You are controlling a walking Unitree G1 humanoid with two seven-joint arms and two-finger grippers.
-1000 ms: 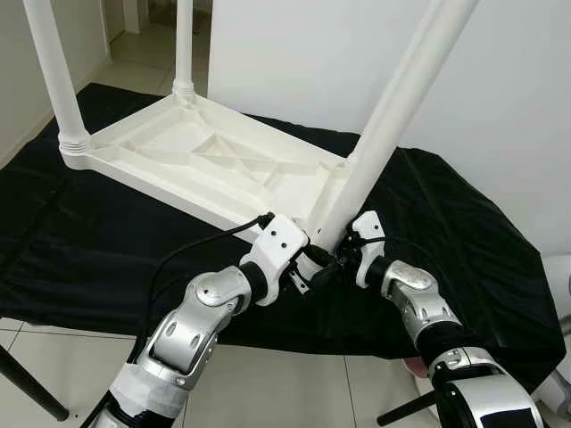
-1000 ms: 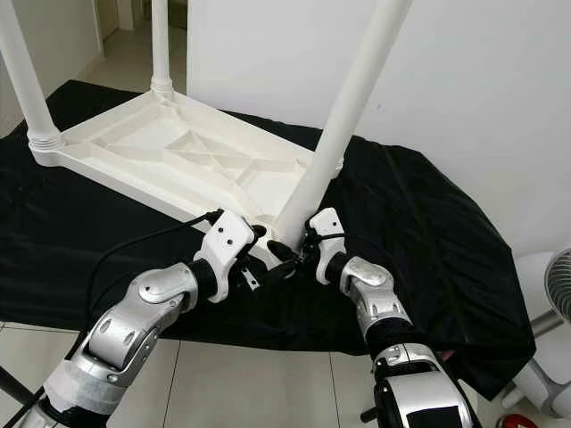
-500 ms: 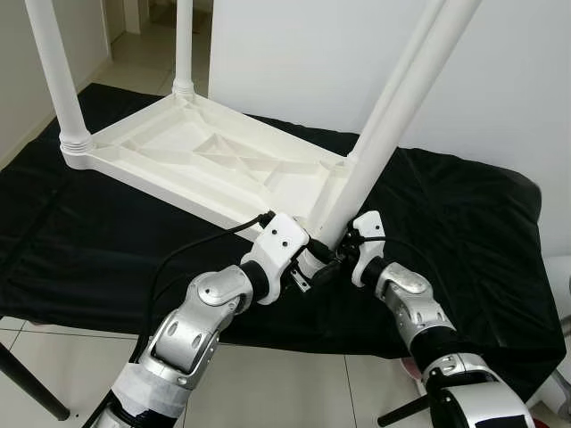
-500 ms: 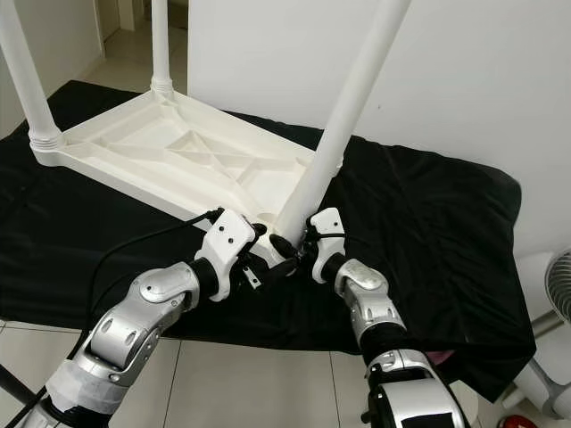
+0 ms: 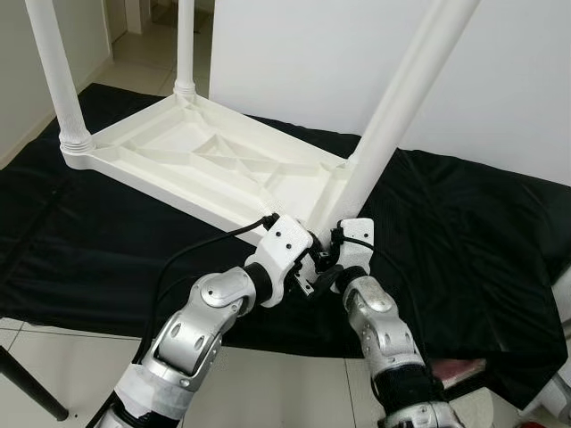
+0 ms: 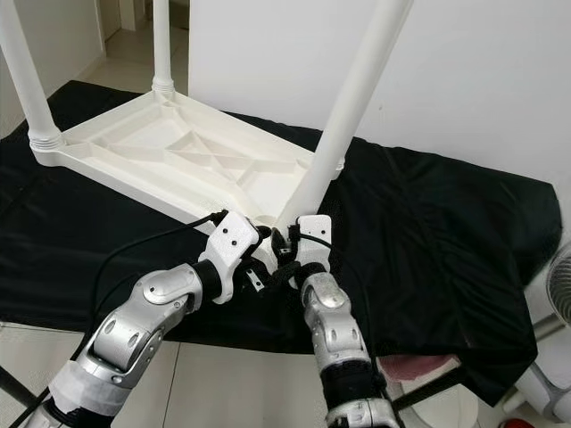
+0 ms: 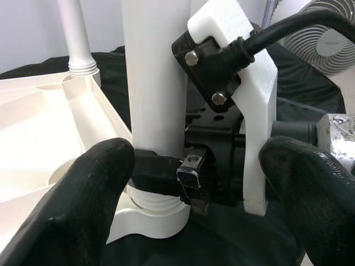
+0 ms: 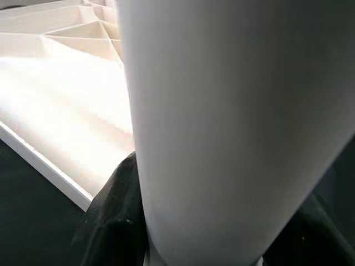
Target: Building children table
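A white plastic table lies upside down on a black cloth, and four legs stand up from it. The near leg rises from the corner closest to me. My right gripper is shut on the base of that leg, its black fingers pressed on both sides. My left gripper is at the same spot, open. Its fingers straddle the leg and the right gripper's wrist mount. Three other legs stand at the far left, back and right corners.
The black cloth drapes over the low support and hangs off its right side. A fan stands to the right. A dark stand leg crosses the tiled floor at the lower left. A white wall is behind.
My right forearm has swung in from the right toward the middle, and its wrist has turned around the leg's base. The left arm has hardly moved.
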